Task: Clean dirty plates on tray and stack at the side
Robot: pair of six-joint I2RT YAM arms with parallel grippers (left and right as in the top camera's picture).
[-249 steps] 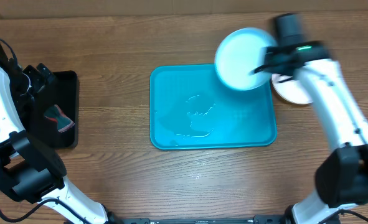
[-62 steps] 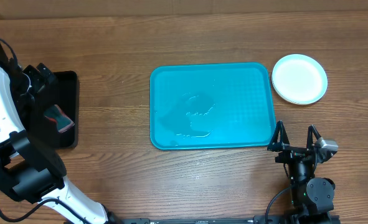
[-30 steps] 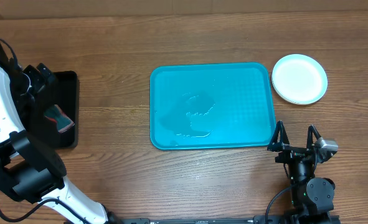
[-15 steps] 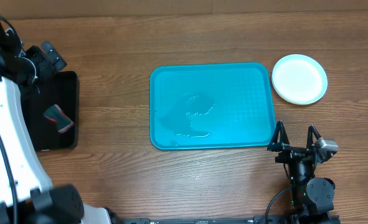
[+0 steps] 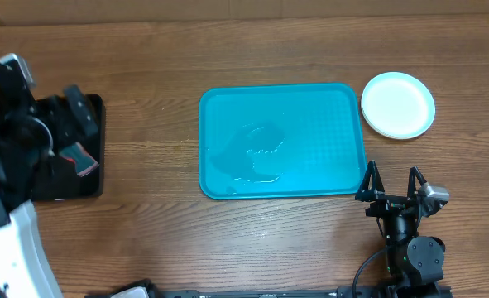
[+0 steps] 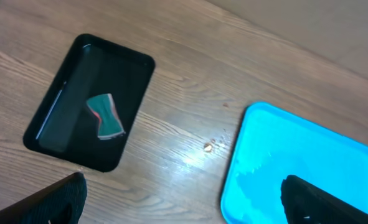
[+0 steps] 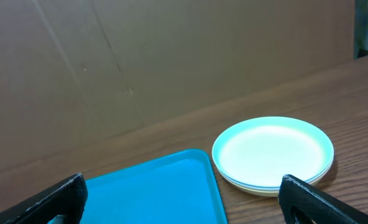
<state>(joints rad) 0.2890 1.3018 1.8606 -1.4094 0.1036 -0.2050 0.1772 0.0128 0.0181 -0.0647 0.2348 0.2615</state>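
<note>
Looking done: the plates (image 5: 398,104) sit stacked ahead of the right gripper (image 5: 390,172), whose jaws stand wide and empty, the tray (image 5: 282,141) beside them holding none. The left gripper (image 6: 184,202), jaws likewise parted, hangs high, the sponge (image 6: 105,116) ahead; only parking seems left.

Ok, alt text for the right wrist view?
A stack of plates, pale-blue one on top, sits on the table beside a corner of the tray. The open right tool frames the bottom edge, empty; a brown wall stands behind.
</note>
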